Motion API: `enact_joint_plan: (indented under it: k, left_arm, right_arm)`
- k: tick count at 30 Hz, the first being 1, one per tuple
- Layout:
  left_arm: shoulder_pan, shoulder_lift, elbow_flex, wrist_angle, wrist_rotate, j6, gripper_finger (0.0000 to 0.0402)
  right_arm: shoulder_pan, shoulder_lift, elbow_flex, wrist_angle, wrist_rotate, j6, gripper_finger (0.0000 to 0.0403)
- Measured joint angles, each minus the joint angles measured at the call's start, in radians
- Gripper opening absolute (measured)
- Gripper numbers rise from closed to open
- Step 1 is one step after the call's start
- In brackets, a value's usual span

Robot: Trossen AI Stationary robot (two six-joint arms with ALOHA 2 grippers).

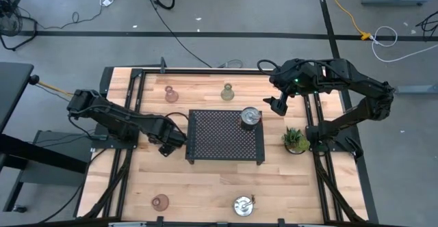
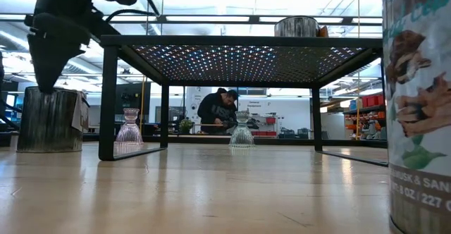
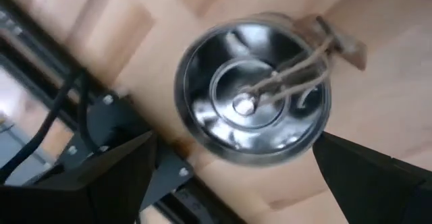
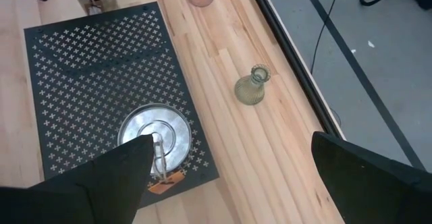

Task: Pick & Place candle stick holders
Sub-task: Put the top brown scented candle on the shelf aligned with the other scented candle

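A shiny silver holder [image 3: 253, 89] stands on the table just left of the black perforated tray [image 1: 226, 137]. My left gripper [image 1: 164, 145] is open above it, one finger on either side; I see no touch. A second silver holder [image 1: 251, 116] stands on the tray's far right corner. My right gripper [image 1: 277, 104] is open and empty, above the table just right of that corner. A third silver holder [image 1: 243, 204] and a pink glass one [image 1: 160, 201] stand near the front edge. A pink one [image 1: 171, 94] and an olive-green one [image 1: 227, 91] stand at the back.
A small spiky green potted plant [image 1: 295, 139] stands right of the tray, below my right arm. The tray stands on legs, with open room under it in the low view [image 2: 239, 58]. Black frame rails [image 1: 133, 104] run along the table's left and right sides.
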Motion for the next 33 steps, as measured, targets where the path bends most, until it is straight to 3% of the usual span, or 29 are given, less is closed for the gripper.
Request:
enact_joint_plan:
  k: [10, 22, 33]
  left_arm:
    - [0.000, -0.041, -0.002, 0.022, -0.038, -0.009, 0.0399]
    - [0.022, -0.262, -0.128, 0.157, -0.003, -0.116, 0.0399]
    - [0.102, -0.257, -0.152, 0.147, 0.024, -0.084, 0.0399]
  right_arm:
    - [0.000, 0.000, 0.000, 0.008, 0.000, 0.009, 0.0400]
    - [0.000, 0.000, 0.000, 0.011, 0.002, 0.017, 0.0400]
    - [0.000, 0.000, 0.000, 0.038, 0.008, 0.020, 0.0400]
